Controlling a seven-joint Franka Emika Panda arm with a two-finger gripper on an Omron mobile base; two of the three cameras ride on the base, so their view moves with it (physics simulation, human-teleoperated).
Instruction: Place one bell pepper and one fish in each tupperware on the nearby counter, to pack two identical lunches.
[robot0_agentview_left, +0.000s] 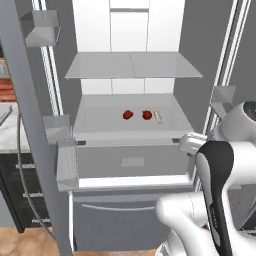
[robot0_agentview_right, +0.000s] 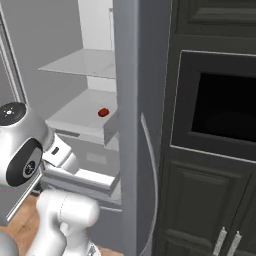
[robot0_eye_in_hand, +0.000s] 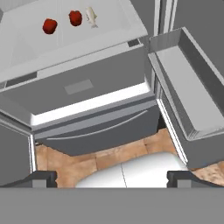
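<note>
While peppers (robot0_agentview_left: 128, 114) sit, fish (robot0_agentview_left: 158, 116) lies front-to-back

End effector (robot0_eye_in_hand: 112, 177) wide open, empty

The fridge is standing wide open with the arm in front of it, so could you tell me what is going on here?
The robot is at the open fridge, its gripper open and empty, not near the food. Two red bell peppers and one pale fish lie side by side on the lower shelf. Nothing has been picked up yet.
</note>
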